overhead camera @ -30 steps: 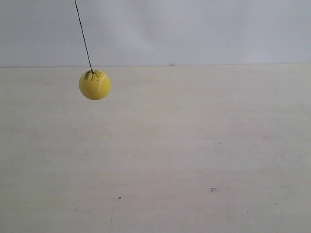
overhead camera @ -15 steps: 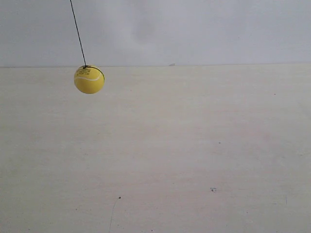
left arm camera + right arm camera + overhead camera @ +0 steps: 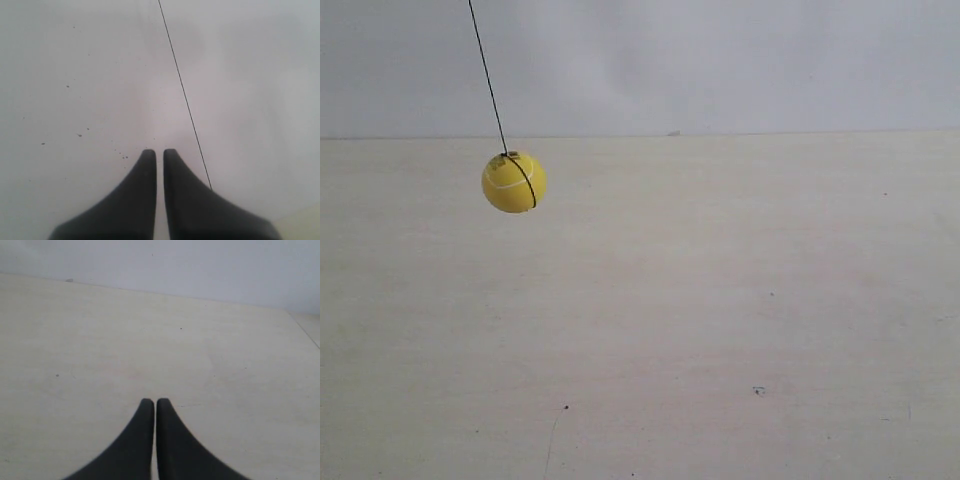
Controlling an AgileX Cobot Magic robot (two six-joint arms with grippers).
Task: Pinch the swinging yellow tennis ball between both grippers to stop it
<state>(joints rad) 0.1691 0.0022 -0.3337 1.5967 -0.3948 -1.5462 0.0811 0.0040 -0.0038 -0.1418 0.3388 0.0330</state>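
Observation:
The yellow tennis ball [image 3: 514, 182] hangs on a thin black string [image 3: 487, 75] at the left of the exterior view, above the pale table [image 3: 720, 300]. A white seam and the looped string cross its face. No arm shows in that view. In the left wrist view my left gripper [image 3: 160, 152] is shut with nothing between its black fingers; the string [image 3: 183, 92] runs past it and the ball is out of view. My right gripper [image 3: 154, 402] is shut over the bare table [image 3: 150, 340], and neither the ball nor the string shows there.
A pale grey wall [image 3: 720, 60] stands behind the table's far edge. A few small dark specks [image 3: 758, 390] mark the tabletop. The right wrist view shows the table's corner edge [image 3: 305, 330].
The ball swung slightly left and up half a second ago, then came back right and down. It has also turned, so the looped string now crosses its front.

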